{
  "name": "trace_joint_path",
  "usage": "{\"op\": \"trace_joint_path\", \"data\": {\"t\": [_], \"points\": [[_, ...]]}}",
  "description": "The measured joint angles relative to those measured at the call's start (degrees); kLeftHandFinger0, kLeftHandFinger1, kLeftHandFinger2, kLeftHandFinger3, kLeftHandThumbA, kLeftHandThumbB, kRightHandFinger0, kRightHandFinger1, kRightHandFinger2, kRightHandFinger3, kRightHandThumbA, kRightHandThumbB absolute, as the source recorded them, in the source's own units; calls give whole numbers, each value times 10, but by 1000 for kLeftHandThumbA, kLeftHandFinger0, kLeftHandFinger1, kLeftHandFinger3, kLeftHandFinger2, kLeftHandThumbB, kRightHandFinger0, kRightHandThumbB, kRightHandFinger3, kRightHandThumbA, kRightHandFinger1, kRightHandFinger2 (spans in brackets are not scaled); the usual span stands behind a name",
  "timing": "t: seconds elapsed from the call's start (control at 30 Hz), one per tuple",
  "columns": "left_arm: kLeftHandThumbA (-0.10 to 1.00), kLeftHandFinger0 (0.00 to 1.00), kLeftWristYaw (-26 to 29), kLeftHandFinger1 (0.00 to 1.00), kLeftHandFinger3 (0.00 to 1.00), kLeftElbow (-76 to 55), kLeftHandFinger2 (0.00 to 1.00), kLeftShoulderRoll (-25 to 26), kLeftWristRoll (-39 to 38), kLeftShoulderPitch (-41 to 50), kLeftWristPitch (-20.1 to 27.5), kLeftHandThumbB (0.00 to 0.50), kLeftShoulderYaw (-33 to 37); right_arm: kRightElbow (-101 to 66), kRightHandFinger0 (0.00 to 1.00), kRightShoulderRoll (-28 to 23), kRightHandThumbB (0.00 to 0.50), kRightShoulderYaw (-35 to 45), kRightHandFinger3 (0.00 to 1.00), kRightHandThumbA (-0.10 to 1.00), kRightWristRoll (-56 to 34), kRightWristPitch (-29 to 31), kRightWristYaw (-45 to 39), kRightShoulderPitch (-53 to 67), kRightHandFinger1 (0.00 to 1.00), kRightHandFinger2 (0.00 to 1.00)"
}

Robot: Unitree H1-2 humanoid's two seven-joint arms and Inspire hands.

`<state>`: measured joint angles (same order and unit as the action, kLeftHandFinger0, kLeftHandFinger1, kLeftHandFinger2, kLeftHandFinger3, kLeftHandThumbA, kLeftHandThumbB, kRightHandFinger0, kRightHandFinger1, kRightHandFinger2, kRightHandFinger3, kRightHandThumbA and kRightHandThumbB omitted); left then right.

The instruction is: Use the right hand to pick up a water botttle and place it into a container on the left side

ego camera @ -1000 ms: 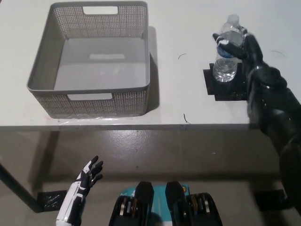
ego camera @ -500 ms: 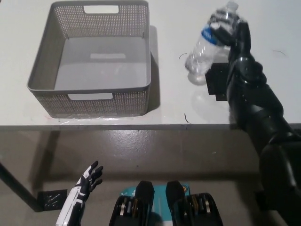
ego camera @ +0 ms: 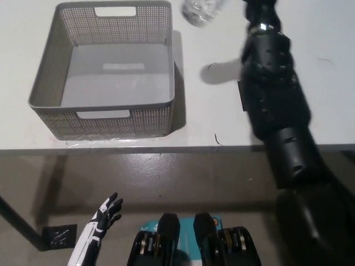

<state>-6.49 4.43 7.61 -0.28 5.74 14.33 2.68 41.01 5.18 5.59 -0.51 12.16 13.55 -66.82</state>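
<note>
The clear water bottle (ego camera: 202, 11) hangs in the air at the picture's top edge, just right of the grey mesh basket (ego camera: 102, 114), with only its lower part showing. It casts a shadow on the white table (ego camera: 211, 119). My black right arm reaches up the right side. My right hand (ego camera: 258, 8) is mostly cut off by the top edge beside the bottle and holds it. My white left hand (ego camera: 104, 214) rests low at the lower left, below the table, with its fingers apart.
The basket stands on the table's left half and has nothing inside. A black mat (ego camera: 242, 97) on the table is mostly hidden under my right arm. The table's front edge runs across the middle of the view, with bare floor below.
My right hand lifted the bottle off the black mat, tilted it, and carried it up and to the left, close to the basket's far right corner. The left hand barely moved.
</note>
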Motion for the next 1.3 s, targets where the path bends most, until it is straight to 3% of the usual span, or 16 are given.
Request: {"op": "trace_joint_path", "data": {"t": [0.07,0.2,0.3,0.43,0.47,0.5,0.63,0.83,0.9,0.93,0.97,1.0,1.03,1.13,1.2,1.3], "points": [[1000,1000,-1,1000,1000,0,1000,2,2,0,1,189,3,-11,0,17,81,-17,743,-100,6,-6,0,-14,205,603],[1000,1000,-4,1000,1000,0,1000,2,5,0,4,187,10,2,0,49,121,-51,715,-100,18,-21,1,-50,223,626],[1000,1000,-4,1000,1000,0,1000,3,8,0,4,175,12,44,0,62,118,-63,730,-100,26,-22,2,-68,230,652],[1000,1000,-4,1000,1000,0,1000,8,10,0,7,172,14,122,0,73,111,-80,579,-100,38,-21,8,-86,139,547],[1000,1000,-4,1000,1000,0,1000,9,11,-1,8,168,15,149,0,73,112,-86,477,-100,43,-21,11,-89,112,514],[1000,1000,-4,1000,1000,0,1000,9,12,-1,8,164,15,170,0,73,113,-87,438,-100,45,-20,14,-92,107,514],[1000,1000,-4,1000,1000,0,1000,9,17,-2,9,174,19,264,0,73,107,-88,665,-100,49,-15,24,-103,245,718],[1000,1000,-5,1000,1000,0,1000,10,18,-6,10,147,23,344,0,70,101,-88,675,-100,53,-8,36,-107,320,786],[1000,1000,-6,1000,1000,-1,1000,11,20,-8,10,136,24,362,43,66,136,-88,718,-100,53,-6,38,-107,415,842],[1000,1000,-6,1000,1000,-1,1000,12,20,-9,10,131,24,367,162,65,202,-89,833,-3,53,-5,39,-107,547,975],[1000,1000,-7,1000,1000,-2,1000,12,21,-9,10,130,25,371,353,64,270,-89,879,217,54,-4,41,-107,695,1000],[1000,1000,-7,1000,1000,-2,1000,12,21,-10,10,130,26,374,425,63,277,-89,806,332,54,-3,42,-106,683,906],[1000,1000,-9,1000,1000,-2,1000,13,21,-12,10,136,26,376,650,60,365,-90,1000,558,55,-1,43,-106,929,1000],[1000,1000,-12,1000,1000,-2,1000,15,21,-17,9,143,26,377,937,54,394,-93,1000,721,56,5,33,-105,1000,1000],[1000,1000,-12,1000,1000,-2,1000,16,22,-20,9,134,27,377,1000,48,402,-96,1000,761,57,10,22,-105,1000,1000],[1000,1000,-13,1000,1000,-2,1000,19,25,-23,9,140,28,376,1000,37,468,-100,1000,960,57,18,-1,-103,1000,1000]]}}
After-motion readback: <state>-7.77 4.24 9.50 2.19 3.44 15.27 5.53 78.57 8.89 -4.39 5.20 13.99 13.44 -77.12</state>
